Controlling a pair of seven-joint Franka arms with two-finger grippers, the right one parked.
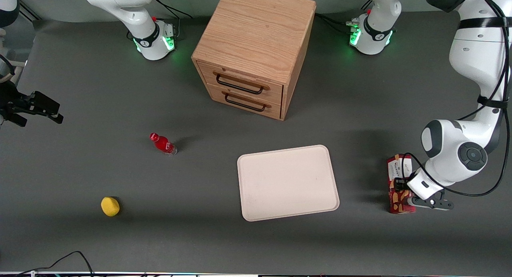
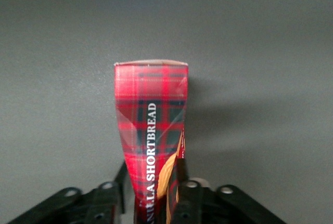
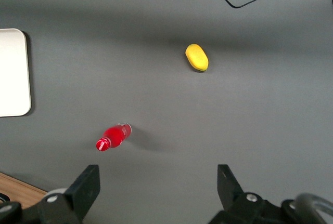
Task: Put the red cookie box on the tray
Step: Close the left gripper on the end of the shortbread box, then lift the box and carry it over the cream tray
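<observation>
The red cookie box [image 1: 397, 177] is a long dark-red tartan carton with a white label at the end farther from the front camera. It lies toward the working arm's end of the table, apart from the cream-white tray [image 1: 288, 183]. The left gripper [image 1: 401, 185] sits over the box's middle. In the left wrist view the gripper [image 2: 153, 185] is shut on the box [image 2: 151, 109], whose sides pinch in between the fingers [image 2: 180, 180]. I cannot tell whether the box rests on the table. A corner of the tray [image 3: 13, 73] shows in the right wrist view.
A wooden two-drawer cabinet [image 1: 254, 49] stands farther from the front camera than the tray. A small red bottle [image 1: 163, 143] and a yellow object [image 1: 110, 206] lie toward the parked arm's end of the table.
</observation>
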